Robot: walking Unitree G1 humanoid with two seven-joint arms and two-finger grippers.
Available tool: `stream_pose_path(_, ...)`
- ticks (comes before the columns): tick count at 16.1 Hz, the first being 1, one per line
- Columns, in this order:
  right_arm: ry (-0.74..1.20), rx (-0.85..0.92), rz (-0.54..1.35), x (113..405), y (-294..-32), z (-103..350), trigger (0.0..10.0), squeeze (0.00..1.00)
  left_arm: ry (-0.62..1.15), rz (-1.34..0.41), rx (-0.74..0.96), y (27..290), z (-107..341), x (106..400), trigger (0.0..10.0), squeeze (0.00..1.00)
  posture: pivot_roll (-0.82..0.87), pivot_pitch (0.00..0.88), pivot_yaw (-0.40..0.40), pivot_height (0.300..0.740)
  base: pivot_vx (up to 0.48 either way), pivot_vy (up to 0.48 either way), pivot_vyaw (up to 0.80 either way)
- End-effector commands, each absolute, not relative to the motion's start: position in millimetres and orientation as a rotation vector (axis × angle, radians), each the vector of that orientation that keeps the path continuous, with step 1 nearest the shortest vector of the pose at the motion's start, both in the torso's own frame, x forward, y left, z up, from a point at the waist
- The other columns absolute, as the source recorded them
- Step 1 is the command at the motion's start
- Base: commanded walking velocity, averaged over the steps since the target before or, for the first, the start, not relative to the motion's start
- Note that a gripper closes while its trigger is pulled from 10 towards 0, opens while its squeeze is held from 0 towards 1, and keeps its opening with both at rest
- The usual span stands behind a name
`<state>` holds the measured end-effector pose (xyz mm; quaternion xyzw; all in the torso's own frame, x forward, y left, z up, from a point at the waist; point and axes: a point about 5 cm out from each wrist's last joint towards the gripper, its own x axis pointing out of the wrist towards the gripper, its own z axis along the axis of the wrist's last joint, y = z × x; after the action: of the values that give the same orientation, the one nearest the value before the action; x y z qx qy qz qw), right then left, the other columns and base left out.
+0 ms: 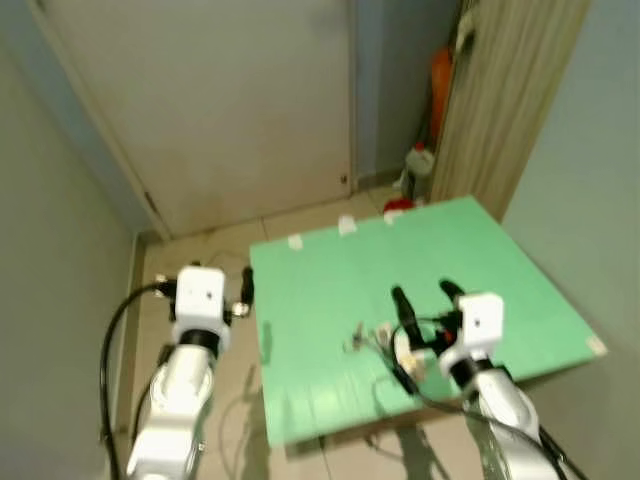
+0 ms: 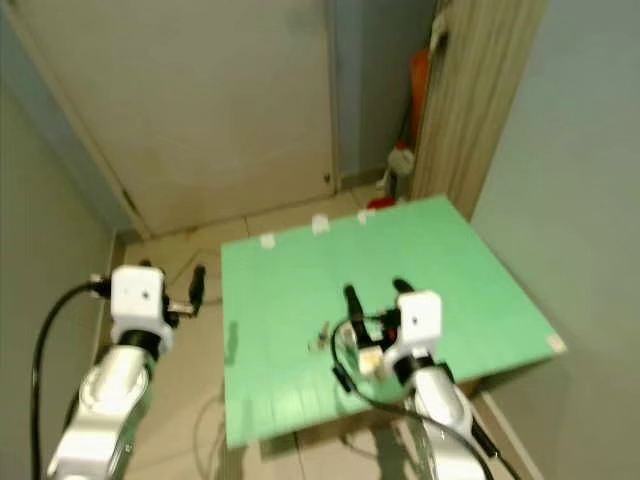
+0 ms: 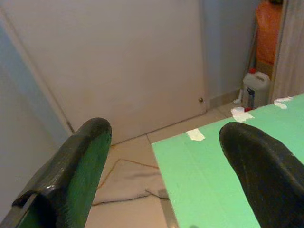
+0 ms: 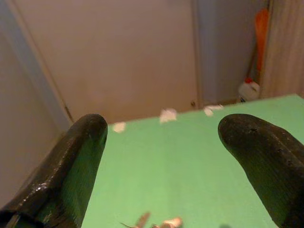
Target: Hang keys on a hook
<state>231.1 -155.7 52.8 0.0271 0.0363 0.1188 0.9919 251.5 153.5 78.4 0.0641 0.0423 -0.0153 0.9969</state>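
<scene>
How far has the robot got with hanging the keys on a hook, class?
Done: nothing yet. The keys lie on the green board, not gripped. In hand: the right gripper, fingers open, hovers over the board just beyond the keys, apparently set for a pickup. The left gripper is held off the board's left edge, open and empty. Left: grasping, lifting and hanging; I can make out no hook.

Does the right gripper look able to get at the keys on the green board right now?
Probably yes. The right gripper hovers open over the green board, and the keys lie on it just to its left, with nothing between them.
</scene>
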Motion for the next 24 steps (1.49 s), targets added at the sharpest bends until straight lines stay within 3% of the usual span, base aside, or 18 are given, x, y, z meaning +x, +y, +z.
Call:
stream_pose_path(1, 0.087, 0.048, 0.225, 229.5, -161.0, 50.8, 10.0, 0.00, 0.077, -0.081, 0.139, 141.6, 81.3, 255.4, 10.0, 0.00, -0.22, 0.009, 0.113, 0.740, 0.420, 0.000, 0.00)
stream_pose_path(8, 0.142, 0.039, 0.279, 213.5, -163.6, 49.9, 10.0, 0.00, 0.202, -0.276, 0.146, 101.5, 72.3, 295.5, 10.0, 0.00, -0.25, 0.092, 0.073, 0.740, 0.000, 0.000, 0.00)
stream_pose_path(12, 0.227, -0.048, 0.338, 208.9, -170.2, 43.6, 10.0, 0.00, 0.178, -0.201, 0.142, 114.9, 78.8, 301.3, 10.0, 0.00, -0.28, 0.119, 0.073, 0.740, 0.000, 0.000, 0.00)
stream_pose_path(13, 0.254, -0.017, 0.331, 232.4, -163.2, 35.7, 10.0, 0.00, 0.101, -0.125, 0.138, 131.2, 95.0, 282.4, 10.0, 0.00, -0.17, 0.136, 0.076, 0.740, 0.000, 0.000, 0.00)
stream_pose_path(19, 0.342, 0.019, 0.214, 277.7, -153.0, 14.3, 10.0, 0.00, 0.079, -0.013, 0.185, 161.7, 118.2, 223.6, 10.0, 0.00, 0.09, 0.181, 0.066, 0.740, 0.000, 0.000, 0.00)
stream_pose_path(24, 0.430, -0.049, 0.048, 277.1, -172.8, -4.7, 10.0, 0.00, 0.111, 0.029, 0.200, 172.3, 126.0, 199.4, 10.0, 0.00, 0.16, 0.204, 0.068, 0.740, 0.000, 0.000, 0.00)
